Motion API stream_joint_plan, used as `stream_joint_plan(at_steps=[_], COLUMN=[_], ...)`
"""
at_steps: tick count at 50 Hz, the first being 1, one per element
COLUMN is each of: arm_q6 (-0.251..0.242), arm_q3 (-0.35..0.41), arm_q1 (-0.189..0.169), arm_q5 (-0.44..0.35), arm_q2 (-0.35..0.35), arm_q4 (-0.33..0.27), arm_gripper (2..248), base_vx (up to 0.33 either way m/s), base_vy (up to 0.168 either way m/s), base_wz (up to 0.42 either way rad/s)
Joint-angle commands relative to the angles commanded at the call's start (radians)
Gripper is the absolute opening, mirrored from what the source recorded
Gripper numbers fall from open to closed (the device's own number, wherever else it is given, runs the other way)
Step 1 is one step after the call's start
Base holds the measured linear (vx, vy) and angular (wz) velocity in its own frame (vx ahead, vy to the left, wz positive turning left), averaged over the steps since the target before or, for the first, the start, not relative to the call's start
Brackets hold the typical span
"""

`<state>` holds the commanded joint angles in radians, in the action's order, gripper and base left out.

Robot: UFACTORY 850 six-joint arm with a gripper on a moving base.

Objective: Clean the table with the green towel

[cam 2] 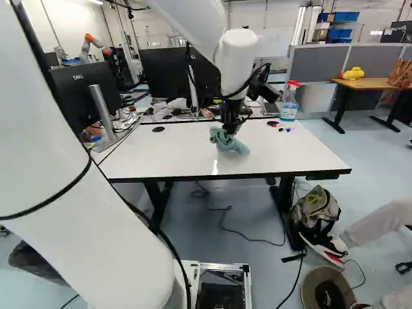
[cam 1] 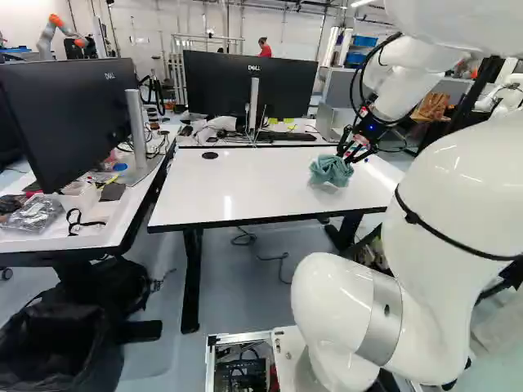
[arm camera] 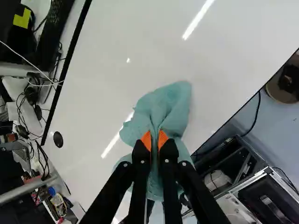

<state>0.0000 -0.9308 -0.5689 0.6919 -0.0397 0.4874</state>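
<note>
We see a white wall (cam 1: 163, 16) and a grey floor (cam 2: 322, 154). At the right of the right base view, grey partitions (cam 2: 318, 63) stand behind a wooden table (cam 2: 362, 84). A lamp (cam 1: 359, 3) glows overhead; at the left base view's left, we see a white desk (cam 1: 127, 204).

Lighting: room bright, overhead. Ceiling lamp (cam 1: 363, 3) shows at the top of the left base view, right of the middle.
Glare: glossy tabletop (cam 1: 245, 184) returns narrow white streaks in all three views; wrist view adds one small bright spot. Pale highlights on the arm's white shell (cam 1: 453, 180).
Shadow: soft shading in the folds of the towel (arm camera: 161, 109). Area under the tabletop darker than its surface. Black bag (cam 1: 57, 343), left base view, near-black, inner detail mostly lost.
Distortion: wide-angle stretch toward the base views' edges; monitor (cam 1: 69, 114) at the left of the left base view looks skewed.
Focus: distant background slightly soft in both base views.
</note>
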Motion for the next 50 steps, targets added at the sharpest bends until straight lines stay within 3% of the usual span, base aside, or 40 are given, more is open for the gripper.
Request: stream_joint_plan(at_steps=[50], arm_q6=[0.0], arm_q3=[-0.019], arm_q1=[-0.001], arm_q5=[0.0], arm_q2=[0.168], arm_q4=[0.0], arm_gripper=[37], base_vx=[0.0], base_vy=[0.0], base_wz=[0.0])
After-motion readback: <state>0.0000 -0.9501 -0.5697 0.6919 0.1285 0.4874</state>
